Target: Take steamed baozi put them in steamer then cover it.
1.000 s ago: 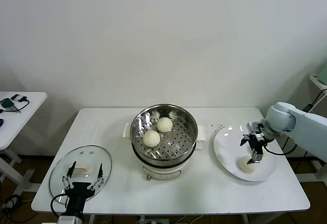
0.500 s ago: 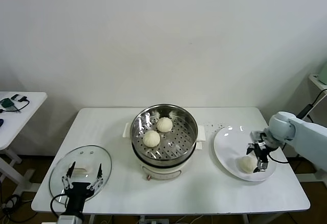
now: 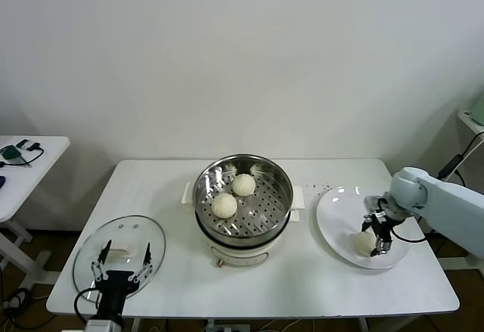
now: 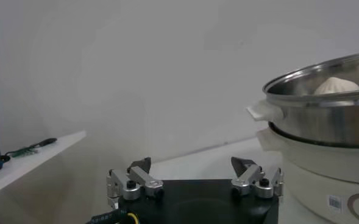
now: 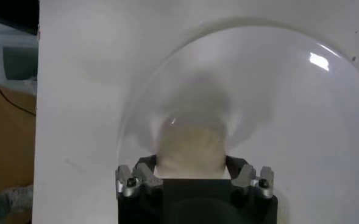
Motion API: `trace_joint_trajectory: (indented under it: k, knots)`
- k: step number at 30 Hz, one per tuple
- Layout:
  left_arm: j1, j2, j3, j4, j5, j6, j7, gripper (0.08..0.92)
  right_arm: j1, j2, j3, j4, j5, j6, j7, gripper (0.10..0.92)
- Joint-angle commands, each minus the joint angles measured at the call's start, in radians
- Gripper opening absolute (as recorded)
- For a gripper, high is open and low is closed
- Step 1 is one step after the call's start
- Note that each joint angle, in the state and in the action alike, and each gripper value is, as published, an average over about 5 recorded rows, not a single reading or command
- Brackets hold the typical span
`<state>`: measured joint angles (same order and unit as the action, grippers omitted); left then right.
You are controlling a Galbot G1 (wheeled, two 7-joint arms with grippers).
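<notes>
Work surface: white rectangular table against a plain white wall. A second white side table stands off to my left with a few small dark items on it; wood-toned floor shows under both.

Steamer sits mid-table on its white pot base, uncovered. Two steamed baozi lie on the perforated floor: one toward the back, one just in front and to its left, close together.

White plate is on the table to the right of the steamer, apart from it. One baozi rests on the near half of the plate.

My right gripper is down at the plate, fingers set on either side of that baozi; the right wrist view shows the bun filling the gap between them. Plate contact under the bun: cannot tell.

Cover lies flat at the table's front-left corner. My left gripper hovers at that corner, fingers spread wide, holding nothing.
</notes>
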<state>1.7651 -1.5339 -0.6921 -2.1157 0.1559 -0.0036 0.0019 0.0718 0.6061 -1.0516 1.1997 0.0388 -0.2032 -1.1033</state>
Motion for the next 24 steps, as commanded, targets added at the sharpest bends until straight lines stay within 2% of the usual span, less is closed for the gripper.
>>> trace_joint_trajectory:
  k: [1, 6, 17, 24]
  knots:
    - [0.002, 0.0, -0.002, -0.001, -0.001, -0.002, 0.0, 0.823, 0.022, 0.011, -0.015, -0.01, -0.004, 0.019, -0.004, 0.713]
    - [0.008, 0.001, -0.003, -0.003, -0.003, -0.005, 0.0, 0.823, 0.158, 0.025, -0.095, -0.012, -0.018, 0.13, -0.026, 0.704]
    - [0.019, -0.005, 0.009, -0.01, 0.005, -0.005, -0.001, 0.823, 0.704, 0.204, -0.381, 0.013, -0.137, 0.63, -0.097, 0.687]
    - [0.019, -0.01, 0.016, -0.022, -0.003, 0.005, -0.003, 0.823, 0.834, 0.337, -0.397, 0.076, -0.109, 0.762, -0.106, 0.691]
